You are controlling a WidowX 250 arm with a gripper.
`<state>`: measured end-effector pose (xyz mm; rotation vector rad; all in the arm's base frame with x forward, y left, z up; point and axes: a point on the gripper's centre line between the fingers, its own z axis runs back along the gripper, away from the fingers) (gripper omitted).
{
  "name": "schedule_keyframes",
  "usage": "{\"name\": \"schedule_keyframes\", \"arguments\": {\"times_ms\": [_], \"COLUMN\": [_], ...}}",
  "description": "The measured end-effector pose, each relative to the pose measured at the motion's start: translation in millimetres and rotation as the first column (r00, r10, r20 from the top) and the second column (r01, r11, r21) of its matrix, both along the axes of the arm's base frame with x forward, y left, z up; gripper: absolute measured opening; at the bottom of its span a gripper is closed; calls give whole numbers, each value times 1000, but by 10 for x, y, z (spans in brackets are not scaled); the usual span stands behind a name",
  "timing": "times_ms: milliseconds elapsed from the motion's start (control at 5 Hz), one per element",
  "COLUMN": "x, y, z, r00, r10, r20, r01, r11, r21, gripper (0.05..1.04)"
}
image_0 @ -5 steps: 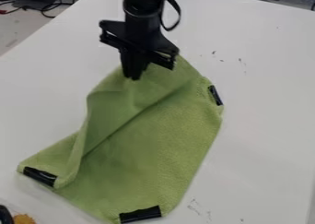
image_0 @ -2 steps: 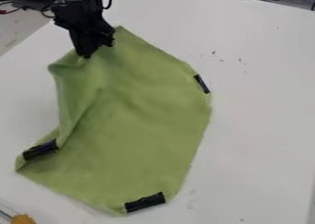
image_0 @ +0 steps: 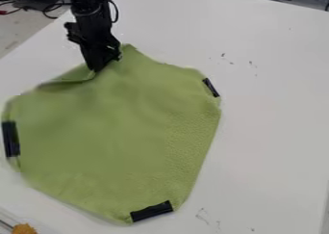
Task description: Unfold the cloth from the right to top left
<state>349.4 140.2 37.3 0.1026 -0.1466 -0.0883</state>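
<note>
Cloth, green, lying on white table, mostly spread out, left and centre of camera view. Gripper over the cloth's upper edge, hanging down at a slight slant, clamped on a pinch of fabric there. Right beside the grip, a narrow fold running off toward the upper left side, with a thin crease along it. Small peak of fabric just right of the gripper. Outline uneven, more rounded than square; main area fairly smooth, soft ripples only.

Three black strips on the cloth's border: left strip, close to upright, near the view's left side; bottom strip, tilted, at the lowest corner; right strip, short and slanted, at the upper right corner.

Dark specks on the table, right of the cloth; faint scribbles near its lower right. Orange item at bottom left, partly cut off, too little showing to identify. Dark cables beyond the table, top left.
</note>
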Motion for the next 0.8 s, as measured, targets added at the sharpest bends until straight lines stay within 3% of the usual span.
{"name": "schedule_keyframes", "arguments": {"times_ms": [200, 400, 600, 800], "x": [68, 158, 240, 328], "y": [72, 153, 240, 297], "z": [-60, 61, 188, 265], "r00": [998, 995, 993, 991], "r10": [-53, -86, -112, -134], "r20": [-38, -52, -43, -7], "r01": [54, 90, 117, 133], "r11": [998, 992, 983, 975], "r21": [32, 90, 138, 176], "gripper": [54, 76, 225, 483]}}
